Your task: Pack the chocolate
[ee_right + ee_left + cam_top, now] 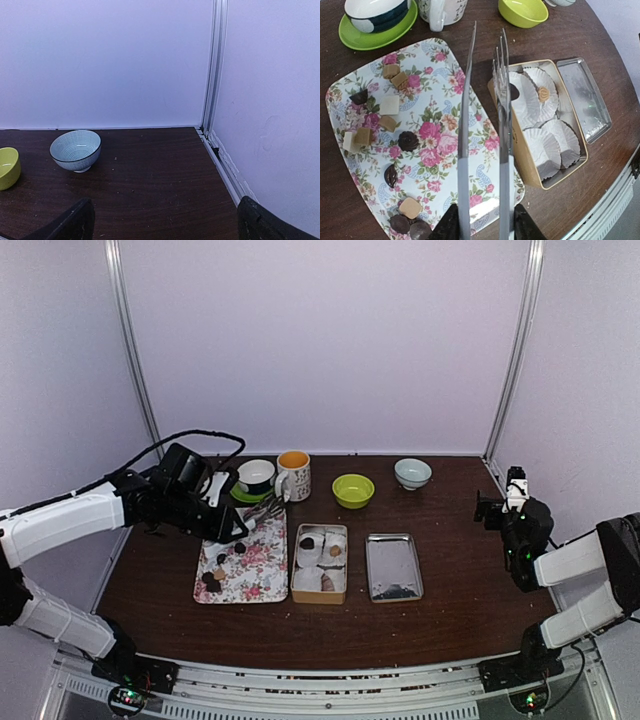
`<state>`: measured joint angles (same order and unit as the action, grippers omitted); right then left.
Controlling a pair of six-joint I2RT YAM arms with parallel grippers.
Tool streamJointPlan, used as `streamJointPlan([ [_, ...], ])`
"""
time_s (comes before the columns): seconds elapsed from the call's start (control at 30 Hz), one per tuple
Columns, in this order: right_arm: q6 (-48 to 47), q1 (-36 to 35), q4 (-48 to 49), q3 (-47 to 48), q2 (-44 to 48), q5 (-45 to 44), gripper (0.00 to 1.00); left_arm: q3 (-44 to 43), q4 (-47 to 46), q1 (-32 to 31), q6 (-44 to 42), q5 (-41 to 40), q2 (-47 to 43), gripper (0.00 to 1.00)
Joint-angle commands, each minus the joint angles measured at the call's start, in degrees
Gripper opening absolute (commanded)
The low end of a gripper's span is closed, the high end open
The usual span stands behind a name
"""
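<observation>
My left claw (483,224) is pinching the handle end of a pair of silver tongs (463,150). Its fingers press on the two arms from outside. The tong tips stand apart with nothing between them, and they hang near the floral tray's back right corner, by the mug. The right claw (165,222) is spread wide and empty. It is parked well off at the right side of the table (150,170), facing the back corner and a blue-white bowl (75,149).

Most of the chocolates (408,141) lie scattered on the tray, dark and light pieces toward its left and near edges. In the tin I can make out a dark piece (515,92) and a tan rosette piece (543,93), each in a white paper cup. The other paper cups (543,148) look empty from here. A metal lid (583,97) lies just beside the tin.

My main worry is the grip on the tongs. They are slim and smooth, so they could rotate or slide in the claw when I squeeze, and then the tips would close off target. A hard squeeze on a small rounded lump could shoot it sideways across the glossy tray or onto the table. If I come in low over the tin, the forked tip could snag a paper cup and drag it out, or knock the tin wall and shift the tin. A soft piece may also smear or stick to the tongs rather than drop.
</observation>
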<state>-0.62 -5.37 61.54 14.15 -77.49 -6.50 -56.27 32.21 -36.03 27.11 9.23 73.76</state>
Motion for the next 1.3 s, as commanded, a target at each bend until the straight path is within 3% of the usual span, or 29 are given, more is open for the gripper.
streamJointPlan([
  [0.0, 0.5, 0.3, 0.8, 0.1, -0.3, -1.1, 1.0, 1.0, 1.5, 1.2, -0.1, -3.3, -2.5, 0.33],
  [0.4, 0.5, 0.3, 0.8, 0.2, -0.3, -1.1, 1.0, 7.9, -2.4, 2.2, 4.7, -6.7, -0.4, 0.33],
  [1.27, 0.5, 0.3, 0.8, 0.2, -0.3, -1.1, 1.0, 11.0, -3.8, 1.8, 5.1, -10.6, 2.8, 0.33],
])
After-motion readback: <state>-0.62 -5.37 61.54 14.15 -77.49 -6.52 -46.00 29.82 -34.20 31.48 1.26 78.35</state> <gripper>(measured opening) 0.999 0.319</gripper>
